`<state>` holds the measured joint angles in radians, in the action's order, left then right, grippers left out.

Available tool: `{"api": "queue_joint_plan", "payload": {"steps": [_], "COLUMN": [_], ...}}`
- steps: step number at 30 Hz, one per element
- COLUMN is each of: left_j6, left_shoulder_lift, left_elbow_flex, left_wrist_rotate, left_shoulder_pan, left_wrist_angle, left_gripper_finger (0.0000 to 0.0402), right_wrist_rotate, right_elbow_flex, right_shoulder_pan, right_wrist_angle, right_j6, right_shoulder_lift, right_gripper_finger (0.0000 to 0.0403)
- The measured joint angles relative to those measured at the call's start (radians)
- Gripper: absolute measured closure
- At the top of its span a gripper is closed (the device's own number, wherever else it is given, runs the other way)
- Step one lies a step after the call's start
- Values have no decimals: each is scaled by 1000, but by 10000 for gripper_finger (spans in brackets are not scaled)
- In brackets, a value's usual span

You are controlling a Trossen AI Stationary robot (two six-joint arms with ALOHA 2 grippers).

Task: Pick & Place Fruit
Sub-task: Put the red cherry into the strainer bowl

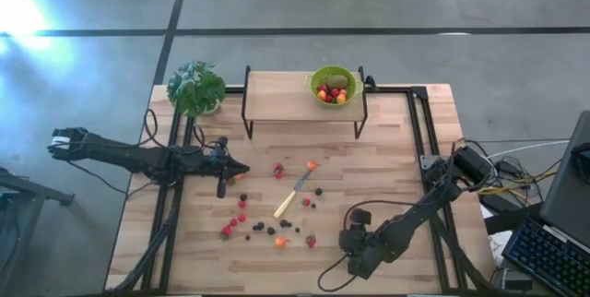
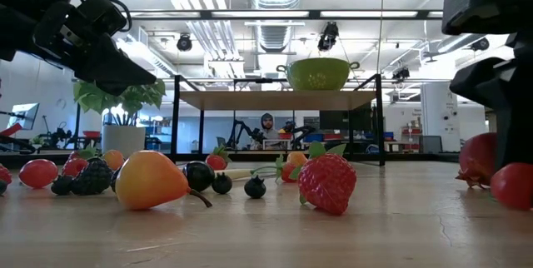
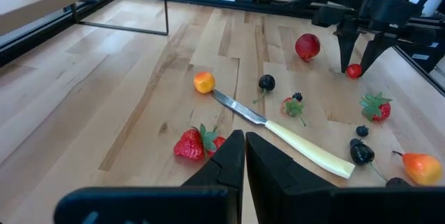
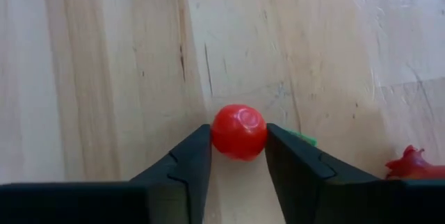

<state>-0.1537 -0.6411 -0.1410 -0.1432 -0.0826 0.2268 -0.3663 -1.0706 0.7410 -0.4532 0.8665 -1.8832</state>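
Note:
Fruit pieces lie scattered on the wooden table (image 1: 387,168): red strawberries (image 3: 189,145), dark berries (image 3: 266,82), an orange piece (image 3: 204,82) and a pear-like piece (image 2: 150,180). More fruit, with a brown-green ball, sits in the green bowl (image 1: 334,85) on the raised shelf. My right gripper (image 4: 238,156) points down at the table's near right part, closing on a small red ball fruit (image 4: 238,132). My left gripper (image 3: 245,147) hovers shut above the table's left middle (image 1: 243,175), near a strawberry. My right gripper has the small red ball (image 4: 238,132) between its two fingertips, one on each side of the ball's middle. The fingers come from above, pointing down. The ball (image 3: 354,71) is at table level; whether it is lifted clear I cannot tell.
A pale-handled knife (image 1: 293,196) lies among the fruit at the table's middle. A larger dark red fruit (image 3: 307,45) rests beside my right gripper. A potted plant (image 1: 196,87) stands at the far left corner. The shelf (image 1: 277,99) spans the far middle on black legs.

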Motion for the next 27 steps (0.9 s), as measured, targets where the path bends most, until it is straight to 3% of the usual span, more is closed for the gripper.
{"api": "queue_joint_plan", "payload": {"steps": [6, 16, 27], "left_j6": [0, 0, 0], "left_shoulder_lift": [0, 0, 0], "left_elbow_flex": [0, 0, 0], "left_wrist_rotate": [0, 0, 0], "left_shoulder_pan": [0, 0, 0], "left_wrist_angle": [0, 0, -6], "left_gripper_finger": [381, 381, 381], "right_wrist_rotate": [0, -57, -82], "right_elbow_flex": [0, -6, -8], "right_shoulder_pan": [0, -14, -122], "right_wrist_angle": [5, 19, -48], "right_j6": [-10, -91, -194], "right_shoulder_lift": [0, 2, 58], "right_gripper_finger": [312, 303, 315]}}
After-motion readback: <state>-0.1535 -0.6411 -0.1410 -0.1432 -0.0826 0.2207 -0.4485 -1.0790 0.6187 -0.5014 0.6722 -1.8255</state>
